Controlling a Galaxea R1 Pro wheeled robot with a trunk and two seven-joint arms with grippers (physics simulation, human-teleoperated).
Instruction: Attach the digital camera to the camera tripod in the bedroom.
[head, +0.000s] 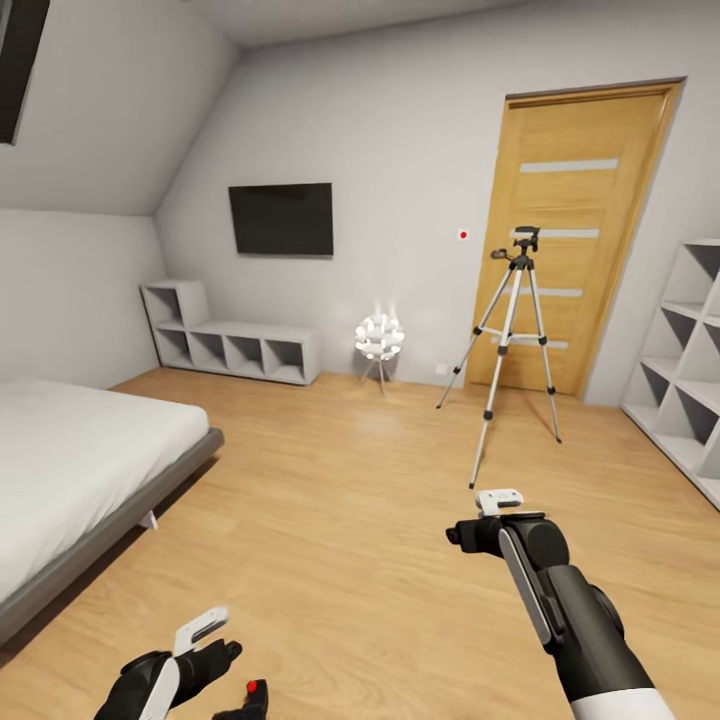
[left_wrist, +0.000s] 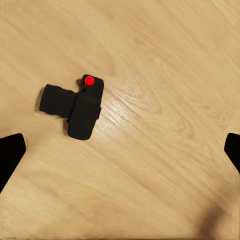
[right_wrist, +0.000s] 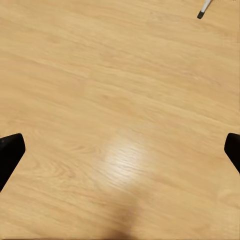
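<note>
The digital camera (left_wrist: 75, 105) lies on the light wood floor, a black body with a lens barrel and a red dot on top. In the head view the digital camera (head: 248, 700) sits at the bottom edge, just right of my left gripper (head: 205, 645). My left gripper (left_wrist: 120, 155) hangs open above the floor with the camera off to one side between the fingers' span. The camera tripod (head: 510, 340) stands upright before the wooden door, its black head (head: 524, 240) bare. My right gripper (head: 480, 515) is open over bare floor, short of the tripod's near foot (right_wrist: 202, 11).
A grey platform bed (head: 80, 450) fills the left side. White cube shelves (head: 690, 370) line the right wall and a low shelf (head: 235, 345) the far wall. A white ball lamp (head: 379, 338) stands left of the tripod. The door (head: 575, 240) is closed.
</note>
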